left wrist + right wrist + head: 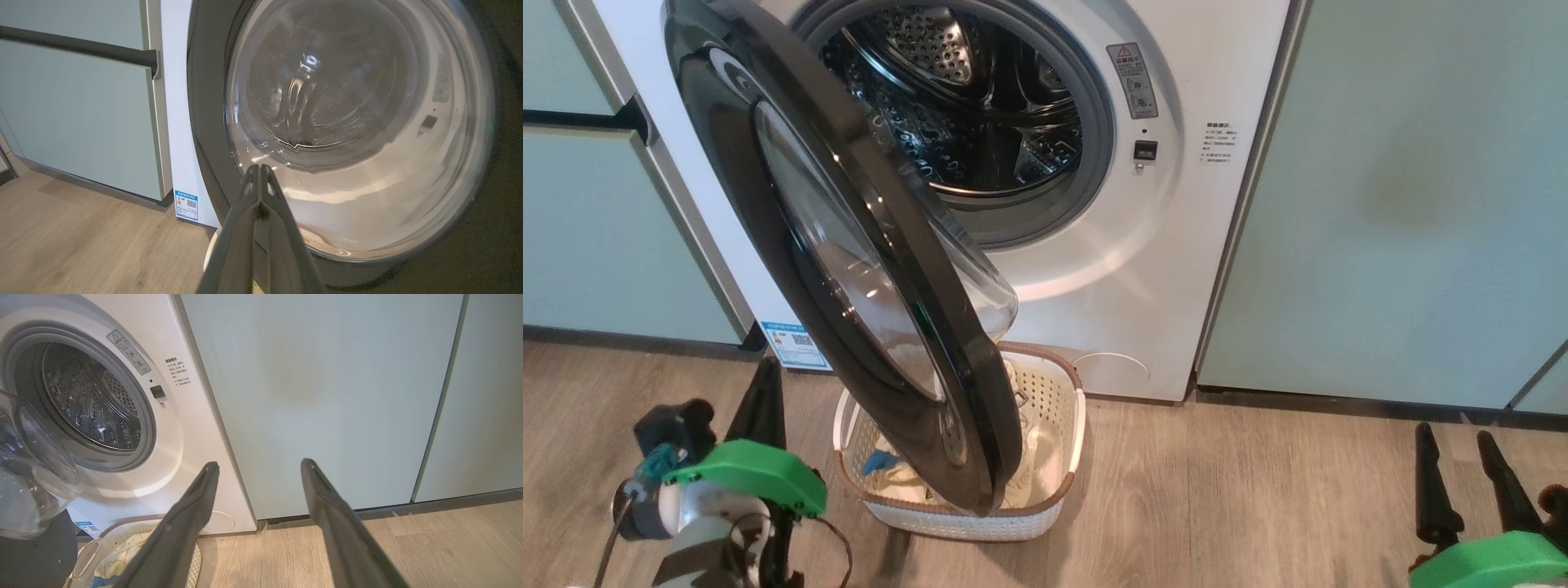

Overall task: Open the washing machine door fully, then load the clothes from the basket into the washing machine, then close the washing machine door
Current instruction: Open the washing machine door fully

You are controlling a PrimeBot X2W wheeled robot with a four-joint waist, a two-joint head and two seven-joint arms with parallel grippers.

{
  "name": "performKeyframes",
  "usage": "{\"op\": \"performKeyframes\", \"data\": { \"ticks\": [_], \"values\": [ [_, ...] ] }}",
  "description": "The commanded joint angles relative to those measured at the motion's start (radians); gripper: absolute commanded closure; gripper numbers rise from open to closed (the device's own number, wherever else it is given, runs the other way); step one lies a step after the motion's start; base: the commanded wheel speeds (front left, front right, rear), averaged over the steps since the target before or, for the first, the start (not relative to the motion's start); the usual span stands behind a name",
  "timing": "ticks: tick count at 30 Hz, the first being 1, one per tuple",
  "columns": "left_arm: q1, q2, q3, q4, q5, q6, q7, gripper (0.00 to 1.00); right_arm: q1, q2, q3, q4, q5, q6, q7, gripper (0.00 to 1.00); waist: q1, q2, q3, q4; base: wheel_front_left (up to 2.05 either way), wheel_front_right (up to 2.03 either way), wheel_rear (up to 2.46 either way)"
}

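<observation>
Washing machine (1192, 245): white front-loader, round opening with grey rubber ring (1097, 122), perforated steel drum (964, 106) bare inside, small blue label (796, 347) at its lower corner, 7 o'clock of the opening. Washing machine door (849, 245): large, round, glossy black rim, clear bulging glass bowl (980, 278) at centre. It is partly open, hinged on the side at 9 o'clock of the opening, and swung out toward the camera so its edge runs from 11 o'clock down to 6 o'clock across the head view. Basket (1058, 388): white perforated plastic, brown rim, on the wood floor (1258, 506) just in front of the machine, at 6 o'clock of the opening, with the door's lower edge hanging in front of it. Clothes (1037, 457) inside the basket: cream and pale yellow, one blue patch at the basket's 8 o'clock; the right wrist view shows a faint printed figure on them. Left gripper (766, 367) at 8 o'clock of the head view, just beside the door's outer face, fingers pressed together with nothing between them; in the left wrist view its tips (259, 168) point at the glass, contact cannot be told. Right gripper (1454, 433) at 4 o'clock, well apart from the machine, fingers spread and empty, facing the pale green cabinets (1405, 204).
</observation>
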Motion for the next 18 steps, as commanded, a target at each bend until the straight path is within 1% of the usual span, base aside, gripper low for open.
{"op": "performKeyframes", "data": {
  "ticks": [1, 5, 10, 15, 18],
  "values": [
    [-0.038, 0.014, 0.043, -0.039, -0.024, -0.001, -0.006, 1.00, -0.041, -0.003, 0.013, -0.025, -0.013, 0.000, -0.010, 0.00, 0.0000, 0.0000, 0.001, 0.000, 0.00, 0.00, 0.00],
    [-0.050, 0.015, 0.053, -0.068, -0.079, -0.001, -0.006, 1.00, -0.042, -0.001, 0.011, -0.021, -0.013, 0.000, -0.010, 0.00, 0.0000, 0.0000, 0.003, 0.004, 0.00, 0.00, 0.00],
    [-0.081, 0.031, 0.072, -0.135, -0.133, -0.001, -0.006, 1.00, -0.042, 0.002, 0.009, -0.018, -0.013, 0.000, -0.010, 0.00, 0.0000, 0.0000, 0.002, 0.009, 0.00, 0.00, 0.00],
    [-0.103, 0.048, 0.084, -0.203, -0.161, -0.001, 0.007, 1.00, -0.039, 0.006, 0.007, -0.017, -0.012, 0.000, -0.010, 0.00, 0.0000, 0.0000, -0.003, 0.012, 0.00, 0.00, 0.00],
    [-0.121, 0.060, 0.091, -0.275, -0.176, 0.004, 0.038, 1.00, -0.035, 0.007, 0.005, -0.017, -0.011, 0.000, -0.010, 0.00, 0.0000, 0.0000, -0.007, 0.015, 0.00, 0.00, 0.00]
  ]
}}
